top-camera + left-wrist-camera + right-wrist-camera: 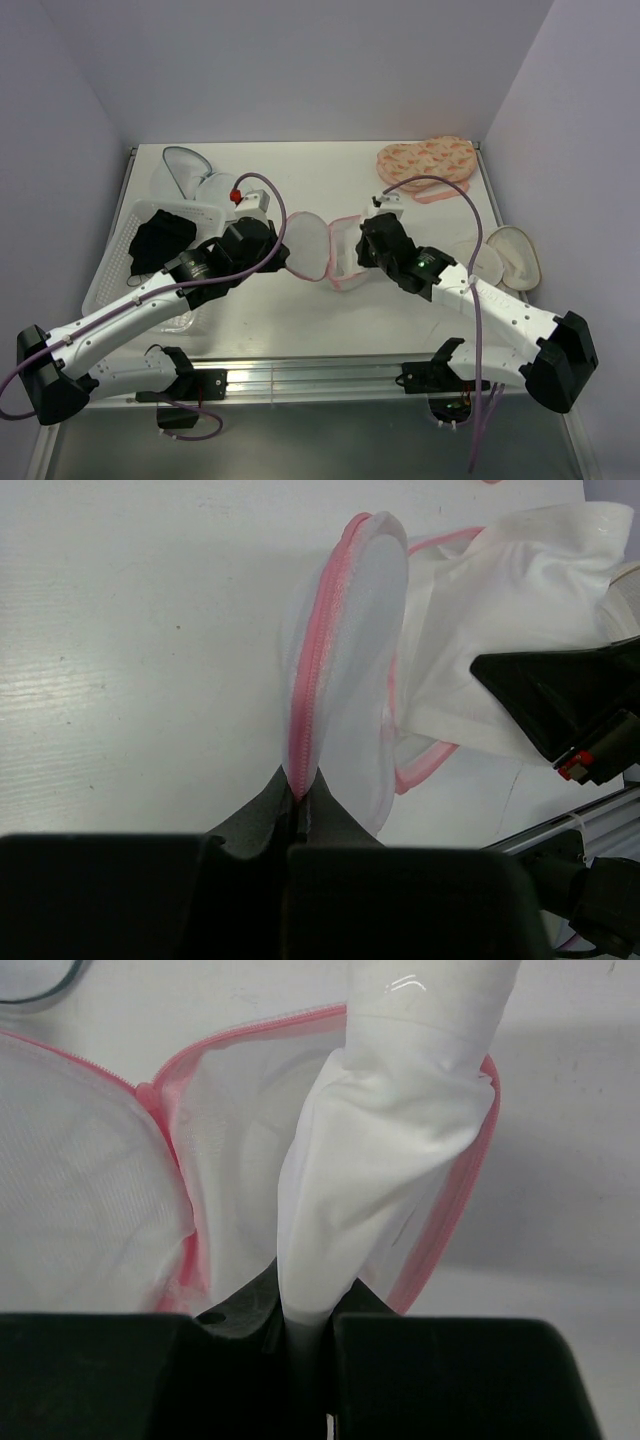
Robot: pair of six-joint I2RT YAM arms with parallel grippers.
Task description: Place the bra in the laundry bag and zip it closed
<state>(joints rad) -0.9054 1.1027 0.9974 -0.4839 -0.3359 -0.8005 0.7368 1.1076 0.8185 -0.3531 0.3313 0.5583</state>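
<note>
Left gripper (300, 798): fingers shut tight on the pink zipper rim of the laundry bag (350, 660), that half standing on edge. Right gripper (305, 1310): clamped on a separate piece of white fabric. The bag hung open between the two at mid-table (330, 320), with bare surface beyond and toward the near rail. Its interior was largely visible from overhead. Bra (160, 240): black, crumpled, in a white basket (110, 265) at the left edge, well apart from the bag.
</note>
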